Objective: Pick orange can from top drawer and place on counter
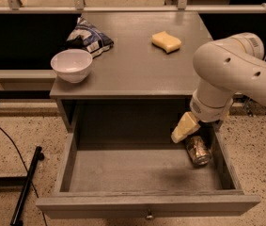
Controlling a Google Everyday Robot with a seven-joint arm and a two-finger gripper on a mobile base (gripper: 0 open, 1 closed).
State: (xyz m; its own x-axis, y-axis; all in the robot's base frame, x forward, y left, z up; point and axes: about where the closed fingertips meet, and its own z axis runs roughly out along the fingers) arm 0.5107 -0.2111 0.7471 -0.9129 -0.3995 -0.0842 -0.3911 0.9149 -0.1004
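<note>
Left of frame: white bowl at the table's front-left corner, nothing visible inside it. Blue-and-white snack bag just behind the bowl. Centre-right, far side of the table: yellow sponge. Lower frame: top drawer pulled open. Only content: orange can, lying on its side at the drawer's right rear, close to the right wall. Gripper sits over the drawer, just up-left of the can; released.

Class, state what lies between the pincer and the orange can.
Nothing; camera view shows the pincer just above the orange can in the top drawer.
</note>
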